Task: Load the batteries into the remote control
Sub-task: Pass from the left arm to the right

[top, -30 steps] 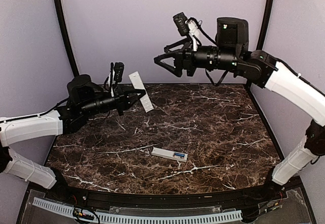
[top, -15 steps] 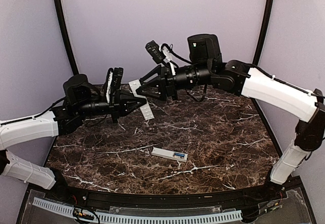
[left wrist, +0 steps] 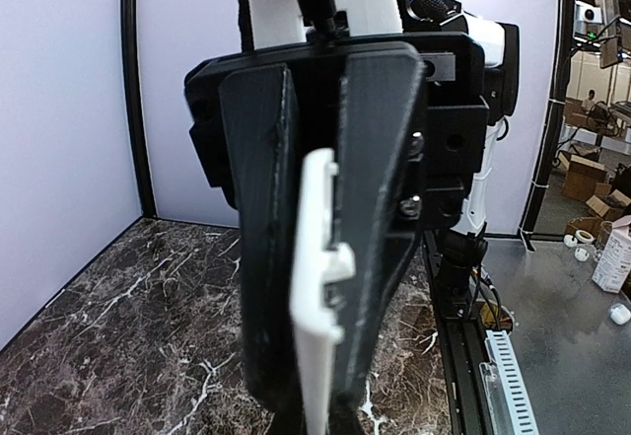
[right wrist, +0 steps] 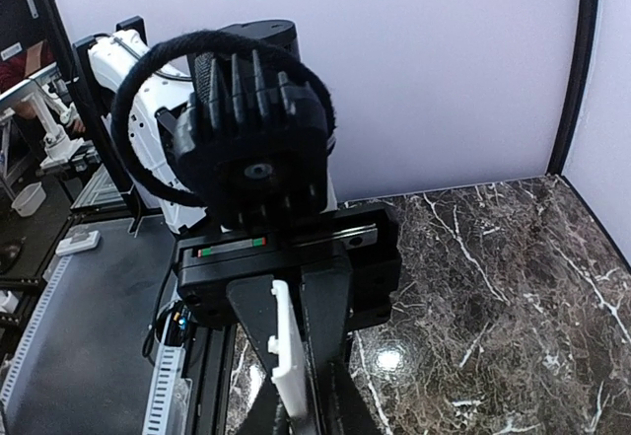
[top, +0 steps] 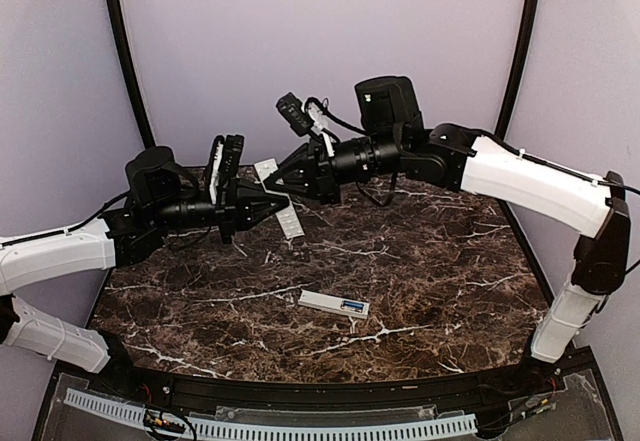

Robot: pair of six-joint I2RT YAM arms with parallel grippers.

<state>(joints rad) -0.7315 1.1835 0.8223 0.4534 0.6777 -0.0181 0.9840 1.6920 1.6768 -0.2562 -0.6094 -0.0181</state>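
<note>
The remote control [top: 330, 303] lies flat on the marble table [top: 440, 261], near the front centre, both arms well above it. A blue battery [top: 352, 306] shows in the recess at its right end. A thin white cover strip [top: 291, 224] hangs tilted in the air at the back left. My left gripper [top: 268, 202] is shut on it from the left. My right gripper [top: 277, 182] is shut on its upper part from the right. In the left wrist view the strip [left wrist: 317, 257] stands edge-on between the opposite arm's dark fingers. The right wrist view shows the strip [right wrist: 286, 356] the same way.
Purple walls and two black corner posts [top: 128, 71] close in the back. A ribbed white cable duct [top: 270, 424] runs along the near edge. Cardboard boxes [left wrist: 582, 174] stand beyond the table in the left wrist view.
My right arm has swung left and down from the back, and its jaws have closed on the strip's upper part. The left gripper has kept hold, moving the strip slightly.
</note>
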